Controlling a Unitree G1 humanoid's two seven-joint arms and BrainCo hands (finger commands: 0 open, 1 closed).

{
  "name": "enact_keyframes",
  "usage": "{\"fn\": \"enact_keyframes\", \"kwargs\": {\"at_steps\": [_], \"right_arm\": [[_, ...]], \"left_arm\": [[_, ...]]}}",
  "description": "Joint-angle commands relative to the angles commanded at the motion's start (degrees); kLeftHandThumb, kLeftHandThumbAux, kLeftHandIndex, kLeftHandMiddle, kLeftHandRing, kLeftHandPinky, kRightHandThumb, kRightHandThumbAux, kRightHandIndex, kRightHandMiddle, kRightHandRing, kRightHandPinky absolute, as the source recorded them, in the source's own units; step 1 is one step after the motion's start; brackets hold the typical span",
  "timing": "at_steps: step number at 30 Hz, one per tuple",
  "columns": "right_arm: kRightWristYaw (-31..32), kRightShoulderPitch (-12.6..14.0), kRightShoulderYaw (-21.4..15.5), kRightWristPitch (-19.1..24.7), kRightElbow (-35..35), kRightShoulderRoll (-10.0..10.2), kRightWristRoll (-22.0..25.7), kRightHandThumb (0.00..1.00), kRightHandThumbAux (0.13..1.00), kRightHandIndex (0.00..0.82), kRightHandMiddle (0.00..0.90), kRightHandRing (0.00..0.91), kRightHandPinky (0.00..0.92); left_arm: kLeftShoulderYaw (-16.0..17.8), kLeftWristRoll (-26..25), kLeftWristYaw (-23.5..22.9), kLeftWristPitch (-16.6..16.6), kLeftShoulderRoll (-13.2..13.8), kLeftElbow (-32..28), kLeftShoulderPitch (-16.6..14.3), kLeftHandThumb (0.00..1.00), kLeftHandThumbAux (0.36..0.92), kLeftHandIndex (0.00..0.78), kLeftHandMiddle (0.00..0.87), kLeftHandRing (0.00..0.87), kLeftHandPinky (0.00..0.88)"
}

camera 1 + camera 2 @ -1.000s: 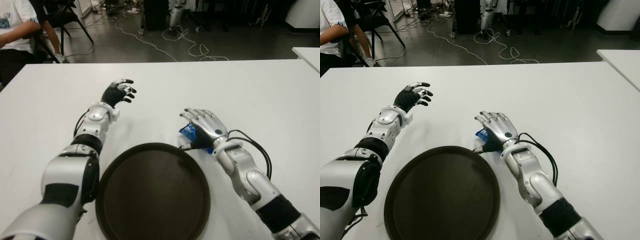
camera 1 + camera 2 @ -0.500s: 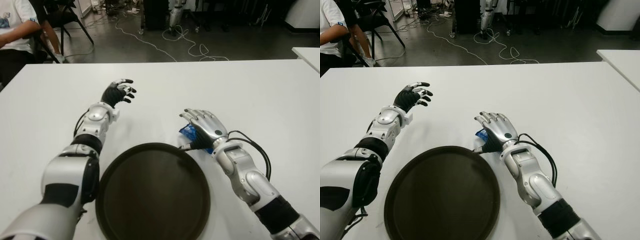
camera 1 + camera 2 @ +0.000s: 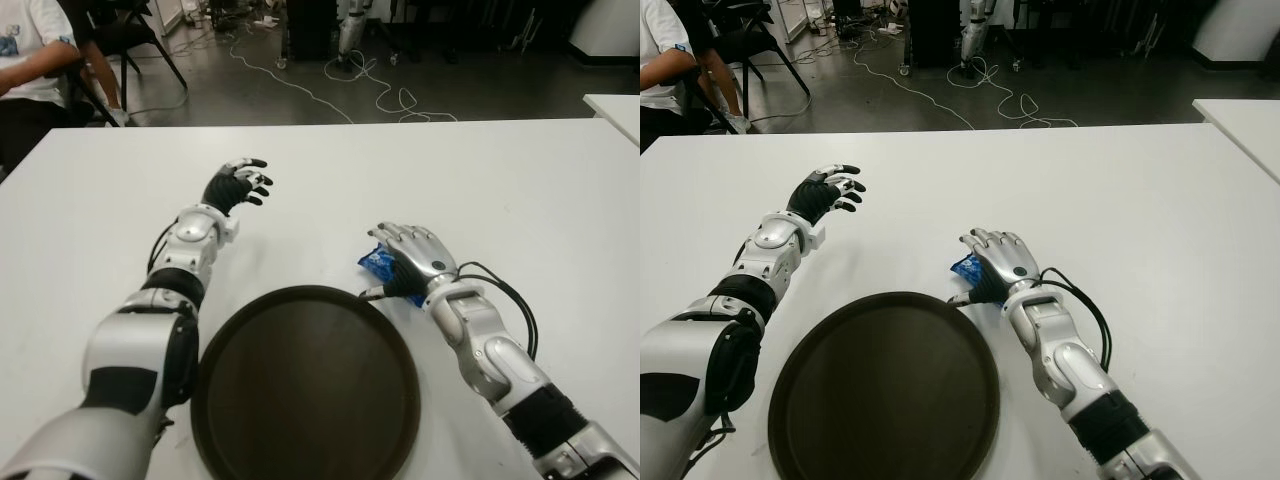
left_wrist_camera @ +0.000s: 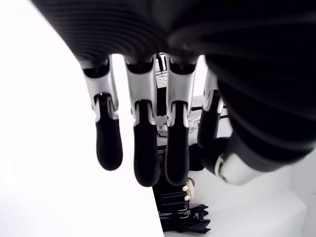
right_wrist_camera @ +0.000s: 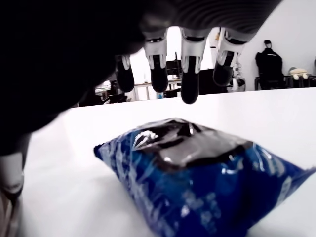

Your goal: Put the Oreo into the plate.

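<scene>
The Oreo is a small blue packet (image 3: 377, 263) lying on the white table (image 3: 520, 190), just beyond the right rim of the round dark plate (image 3: 305, 385). My right hand (image 3: 408, 250) arches over the packet, palm down, fingers bent downward. In the right wrist view the packet (image 5: 197, 177) lies flat under the palm, and the fingertips (image 5: 190, 89) hang past its far side without touching it. My left hand (image 3: 238, 185) is stretched out over the table to the far left of the plate, its fingers (image 4: 143, 148) relaxed and empty.
A seated person (image 3: 25, 60) and a chair are beyond the table's far left corner. Cables trail on the dark floor (image 3: 380, 95) behind the table. A second white table (image 3: 618, 108) shows at the far right.
My right hand's fingers have curled further down over the Oreo packet, and the hand has shifted slightly right. The packet and the left arm have not moved.
</scene>
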Motion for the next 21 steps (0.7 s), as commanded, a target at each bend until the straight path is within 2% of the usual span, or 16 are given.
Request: {"fn": "enact_keyframes", "kwargs": {"at_steps": [14,21], "right_arm": [[-0.68,-1.99,0.29,1.48,3.56,0.50,-0.03,0.000,0.498,0.053,0.118,0.129,0.129],[-0.62,-2.53,0.35,2.11,4.23,0.73,0.28,0.000,0.501,0.048,0.101,0.106,0.103]], "left_arm": [[0.31,-0.27,-0.08,0.30,-0.08,0.00,-0.14,0.121,0.653,0.310,0.488,0.508,0.517],[-0.12,0.30,0.30,-0.03,-0.03,0.02,-0.10,0.094,0.667,0.316,0.495,0.508,0.493]]}}
